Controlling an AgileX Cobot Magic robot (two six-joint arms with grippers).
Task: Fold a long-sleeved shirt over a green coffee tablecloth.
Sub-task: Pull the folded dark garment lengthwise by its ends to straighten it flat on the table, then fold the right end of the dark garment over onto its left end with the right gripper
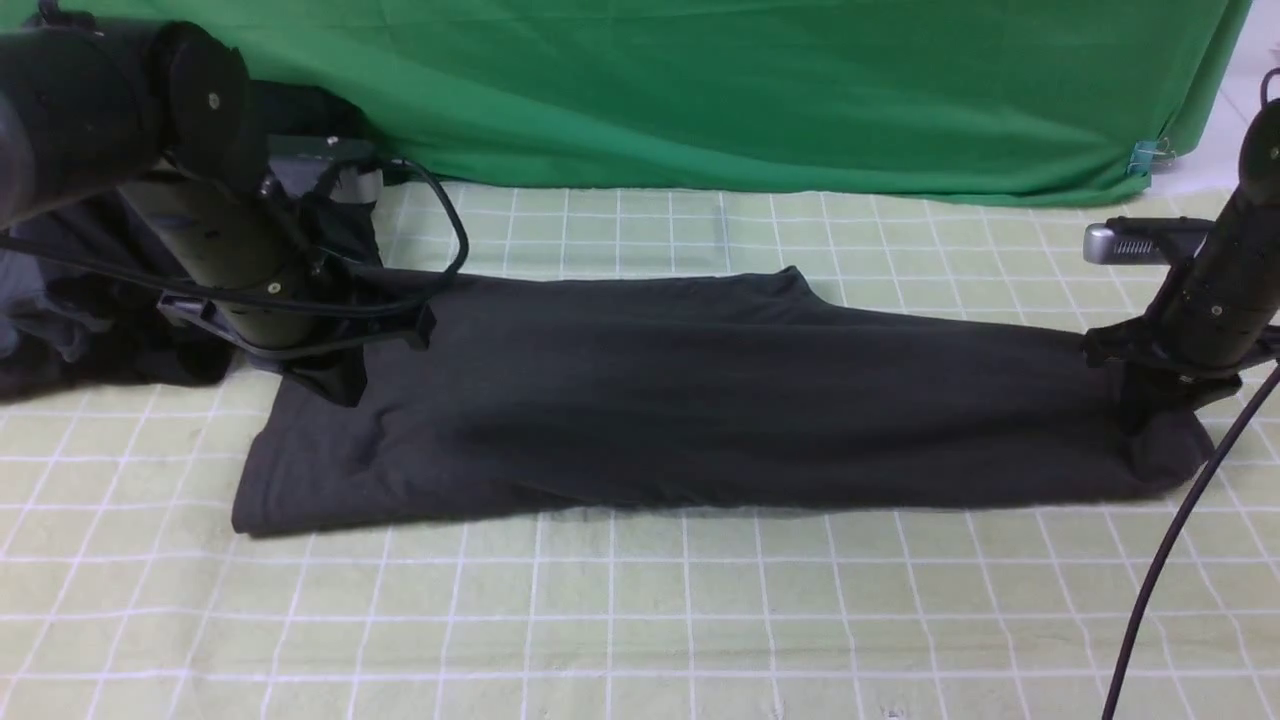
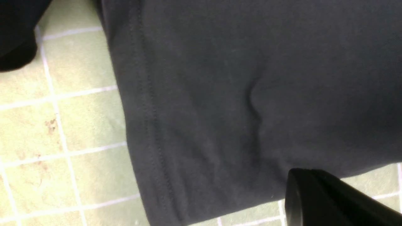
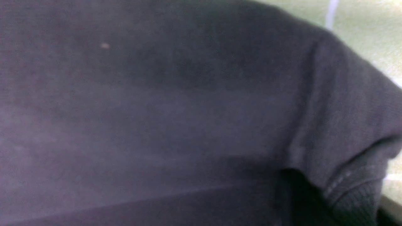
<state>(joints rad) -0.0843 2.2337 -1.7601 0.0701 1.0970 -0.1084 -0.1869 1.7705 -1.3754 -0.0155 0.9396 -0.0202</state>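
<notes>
Across tablecloth (image 1: 640, 620), shirt (image 1: 700, 400) lengthwise left-right, hem (image 1: 262, 470) left

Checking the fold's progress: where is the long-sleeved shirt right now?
Front view: the long-sleeved shirt lies centrally on the green coffee tablecloth, stretched sideways between the left gripper and the right gripper.

Two matte black, tubular robot arms: the left arm (image 1: 220, 250) shows a round joint cap (image 1: 205, 95) dotted with small screws and looping black cables (image 1: 445, 235); the right arm (image 1: 1215, 290) carries what looks like a silver-grey camera (image 1: 1135, 243) and a trailing cable (image 1: 1175, 530).
</notes>
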